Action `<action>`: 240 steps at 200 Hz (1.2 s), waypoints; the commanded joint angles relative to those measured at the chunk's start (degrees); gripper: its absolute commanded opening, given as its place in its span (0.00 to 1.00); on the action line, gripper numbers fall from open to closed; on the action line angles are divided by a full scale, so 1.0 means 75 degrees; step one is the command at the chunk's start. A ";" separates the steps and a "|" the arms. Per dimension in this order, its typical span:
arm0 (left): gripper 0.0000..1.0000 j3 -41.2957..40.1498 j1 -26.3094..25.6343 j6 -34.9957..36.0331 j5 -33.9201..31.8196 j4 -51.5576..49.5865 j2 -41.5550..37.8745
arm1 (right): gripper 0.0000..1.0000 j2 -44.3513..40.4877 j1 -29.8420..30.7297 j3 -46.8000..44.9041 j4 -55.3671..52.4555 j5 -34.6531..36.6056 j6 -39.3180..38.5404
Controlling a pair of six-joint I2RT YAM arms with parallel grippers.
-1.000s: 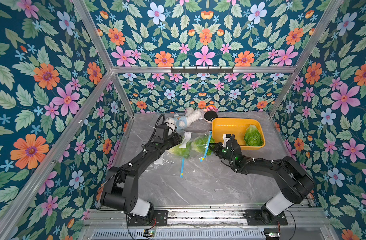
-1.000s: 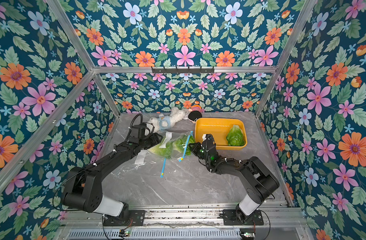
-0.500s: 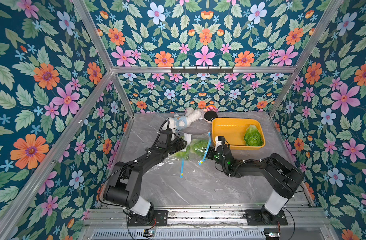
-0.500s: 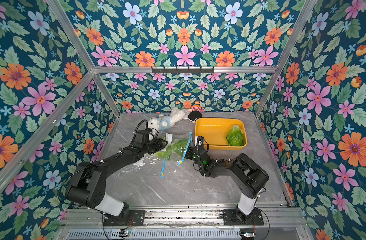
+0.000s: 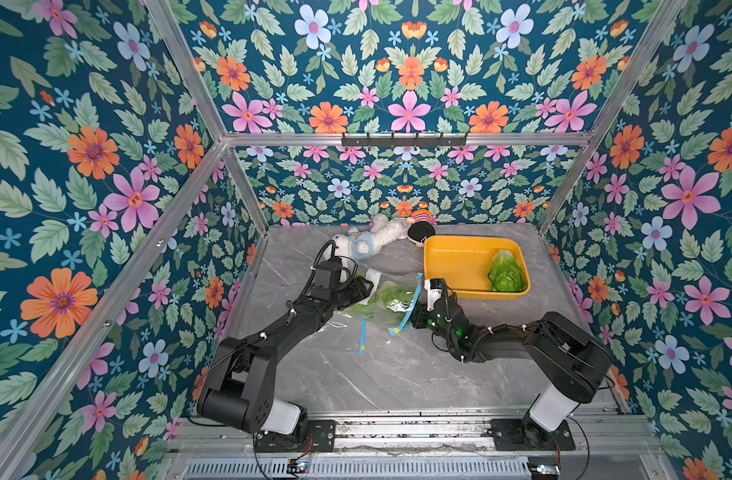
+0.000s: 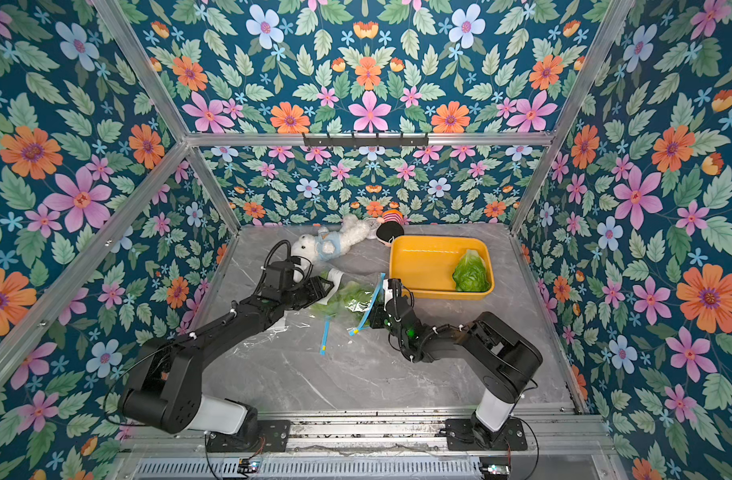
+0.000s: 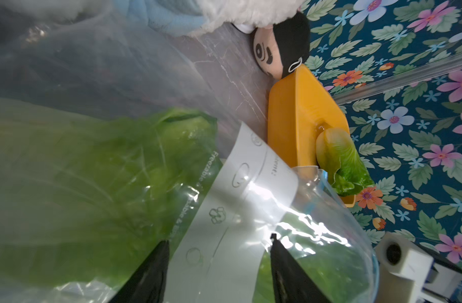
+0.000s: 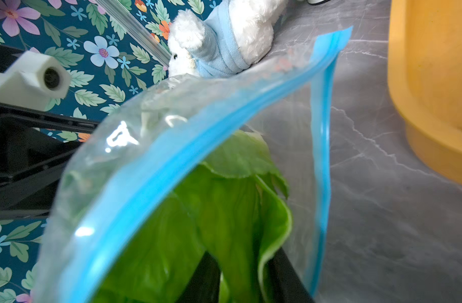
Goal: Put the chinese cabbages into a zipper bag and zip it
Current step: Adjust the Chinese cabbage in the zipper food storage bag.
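A clear zipper bag (image 5: 387, 299) (image 6: 347, 299) with a blue zip strip (image 8: 198, 147) lies mid-table, its mouth facing my right arm. Green chinese cabbages (image 7: 80, 170) (image 8: 224, 210) are inside it. Another cabbage (image 5: 506, 272) (image 6: 471, 272) lies in the yellow tray (image 5: 451, 249). My left gripper (image 5: 366, 286) (image 7: 219, 241) is open at the bag's far end, its fingers apart over the white label panel. At the bag's mouth my right gripper (image 5: 414, 320) (image 8: 244, 265) has its fingers parted, with a cabbage leaf hanging between them.
A second flat clear bag with a blue strip (image 5: 362, 336) (image 6: 324, 334) lies on the marble just in front of the full one. A white plush bear (image 5: 368, 243) and a doll head (image 5: 420, 232) lie at the back beside the tray. Floral walls close in three sides.
My right gripper has moved down and a little toward the front at the bag's mouth, and its fingers have parted. The left gripper has slid a little right along the bag.
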 commanded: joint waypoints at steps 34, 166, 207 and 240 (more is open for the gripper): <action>0.63 -0.0836 -0.0909 -0.0580 -0.0556 -0.1272 -0.1905 | 0.20 -0.0504 0.0014 -0.0047 -0.0589 -0.0290 0.0072; 0.47 -0.2700 -0.3089 -0.3363 -0.1309 0.1896 -0.1894 | 0.05 -0.0406 0.0020 -0.0049 -0.0498 -0.0173 0.0290; 0.32 -0.2689 -0.3273 -0.3836 -0.1078 0.3320 -0.0912 | 0.02 0.0069 0.0013 -0.0126 0.0192 -0.0213 0.0740; 0.11 -0.2647 -0.3517 -0.4166 -0.1421 0.3596 -0.0908 | 0.00 0.0090 0.0223 -0.0226 0.0425 0.0657 0.0909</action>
